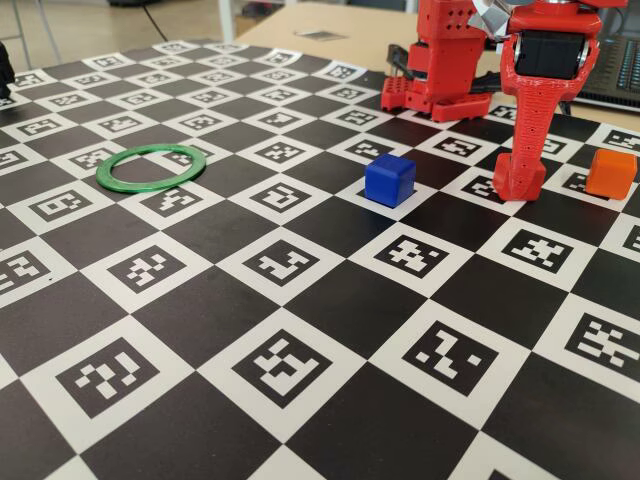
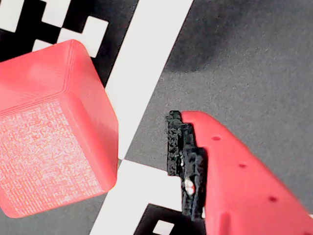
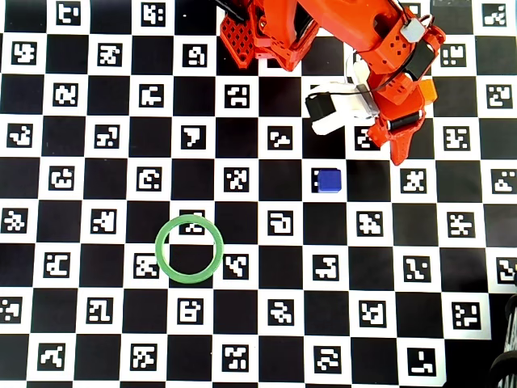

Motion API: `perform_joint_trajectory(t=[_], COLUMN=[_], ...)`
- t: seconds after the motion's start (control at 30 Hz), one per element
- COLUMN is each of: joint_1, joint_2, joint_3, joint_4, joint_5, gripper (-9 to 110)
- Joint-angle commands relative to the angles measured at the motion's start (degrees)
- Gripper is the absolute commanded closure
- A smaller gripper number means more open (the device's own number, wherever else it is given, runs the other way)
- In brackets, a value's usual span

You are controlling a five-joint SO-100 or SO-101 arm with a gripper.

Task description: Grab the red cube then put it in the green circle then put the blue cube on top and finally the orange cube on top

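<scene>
Red cube (image 2: 51, 132) corner-on beside hand (image 2: 146, 152)

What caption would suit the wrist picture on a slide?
Close-up: the red cube sits on the checkered board beside the gripper's black-padded red finger, not yet touched.

You see three cubes in all: one red cube (image 2: 51, 132), one blue cube (image 1: 389, 180), one orange cube (image 1: 610, 172). You also have one green circle (image 1: 151, 167) and one pincer (image 2: 146, 147).

Black-and-white marker checkerboard (image 1: 300, 330) on tan tabletop (image 1: 300, 30), pale floor (image 1: 90, 25) behind, even light
</scene>
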Motion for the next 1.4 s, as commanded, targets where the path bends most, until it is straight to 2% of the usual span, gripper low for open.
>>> perform_joint_trajectory(t=[0.0, 0.73, 1.37], joint_1=[0.18, 3.78, 0.97], joint_2=[0.70, -2.81, -3.25], joint_3=[-0.62, -4.83, -5.98], joint_4=[-0.53, -0.44, -0.09], joint_5=[-1.14, -13.80, -17.40], gripper=[57, 60, 61])
